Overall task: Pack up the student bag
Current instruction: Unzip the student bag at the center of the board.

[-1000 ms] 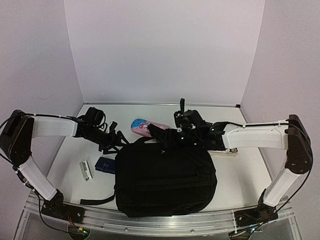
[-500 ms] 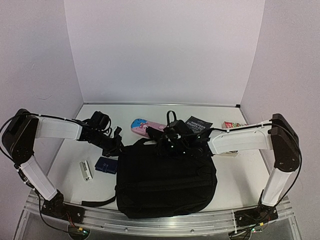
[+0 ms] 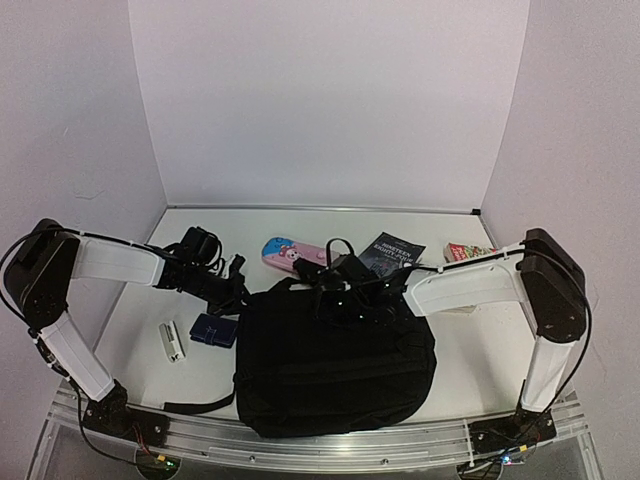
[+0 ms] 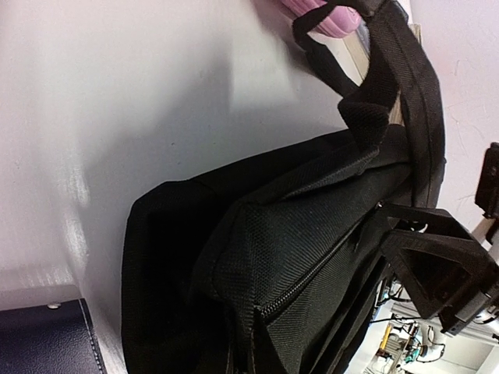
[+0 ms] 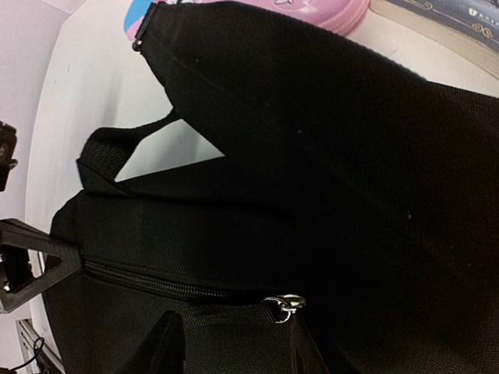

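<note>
Both arms have closed in on the large black fabric backpack (image 3: 335, 365) lying mid white table (image 3: 475, 350): left gripper (image 3: 236, 290) pinched shut at its corner, seemingly steadying it, right gripper (image 5: 234, 331) partway closed around the tab by the metal zipper pull (image 5: 284, 305), hold uncertain

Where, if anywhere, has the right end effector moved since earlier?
Yes: the right end effector shifted left, uncovering the dark book, and nearer, over the student bag.

Bright, even light glares off the table (image 4: 70, 183), while the student bag (image 3: 335, 365) shows little detail.
</note>
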Robot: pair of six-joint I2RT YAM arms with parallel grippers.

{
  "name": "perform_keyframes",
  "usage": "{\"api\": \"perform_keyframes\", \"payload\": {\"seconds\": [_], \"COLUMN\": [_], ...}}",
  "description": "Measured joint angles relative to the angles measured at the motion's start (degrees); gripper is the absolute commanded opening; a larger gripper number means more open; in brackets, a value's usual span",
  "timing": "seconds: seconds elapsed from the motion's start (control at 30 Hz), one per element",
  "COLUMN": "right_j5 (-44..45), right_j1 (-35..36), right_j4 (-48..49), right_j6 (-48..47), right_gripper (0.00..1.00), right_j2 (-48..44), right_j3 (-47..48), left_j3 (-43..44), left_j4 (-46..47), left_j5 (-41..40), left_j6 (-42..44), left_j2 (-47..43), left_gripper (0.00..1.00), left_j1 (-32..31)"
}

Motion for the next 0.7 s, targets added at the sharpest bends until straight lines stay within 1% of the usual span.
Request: {"api": "perform_keyframes", "payload": {"seconds": [0.1, 0.6, 0.7], "right_j5": [0.32, 4.28, 4.49], "right_j1": [0.00, 0.11, 0.13], "right_j4": [0.59, 1.06, 1.09], "right_j6": [0.84, 6.03, 6.82], "right_gripper": [0.39, 0.01, 0.00], "right_j2": [1.25, 3.91, 3.91], "right_j3": [0.02, 0.37, 0.37], "left_j3": [-0.17, -0.19, -0.22], "left_j4": [0.49, 1.60, 1.62], "left_j5": [0.10, 0.08, 0.01], "left_j6": [0.00, 0.02, 0.02], "left_j2": [0.00, 0.00, 0.00], "left_gripper": [0.00, 0.00, 0.00], "left_j1": [-0.16, -0.77, -0.83]}}
